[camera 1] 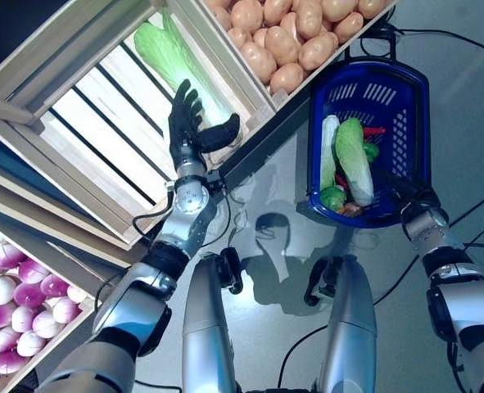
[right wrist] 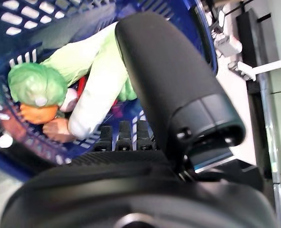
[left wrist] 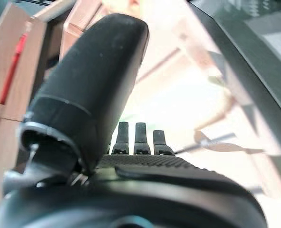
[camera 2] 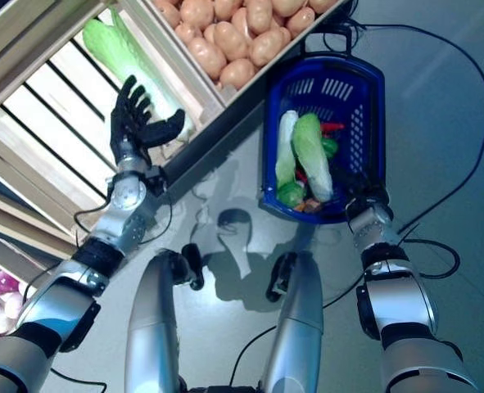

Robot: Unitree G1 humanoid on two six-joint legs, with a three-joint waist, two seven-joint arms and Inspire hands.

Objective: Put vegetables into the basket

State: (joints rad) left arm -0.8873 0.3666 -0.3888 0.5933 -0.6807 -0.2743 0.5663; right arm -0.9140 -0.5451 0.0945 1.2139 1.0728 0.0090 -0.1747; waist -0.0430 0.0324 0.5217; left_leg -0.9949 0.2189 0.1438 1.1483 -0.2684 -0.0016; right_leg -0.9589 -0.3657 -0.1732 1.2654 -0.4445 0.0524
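Left hand (camera 1: pixel 188 131), near the middle of the frame, has its fingers spread wide and holds nothing. Just past it, up left, the cabbage (camera 1: pixel 166 49) lies in the wooden crate (camera 1: pixel 78 123). Reach along it and grab its middle. Right hand (camera 1: pixel 413 196) is at the blue basket (camera 1: pixel 413 106); its fingers hide.

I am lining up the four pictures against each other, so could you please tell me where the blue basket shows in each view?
Left eye view: blue basket at upper right, the right hand at its near rim.
Right eye view: right of centre, upper half.
Left wrist view: not in it; only the left hand and wooden crate slats.
Right wrist view: fills the upper left, behind the thumb.
Shared landmark: the long cabbage lying in the basket.
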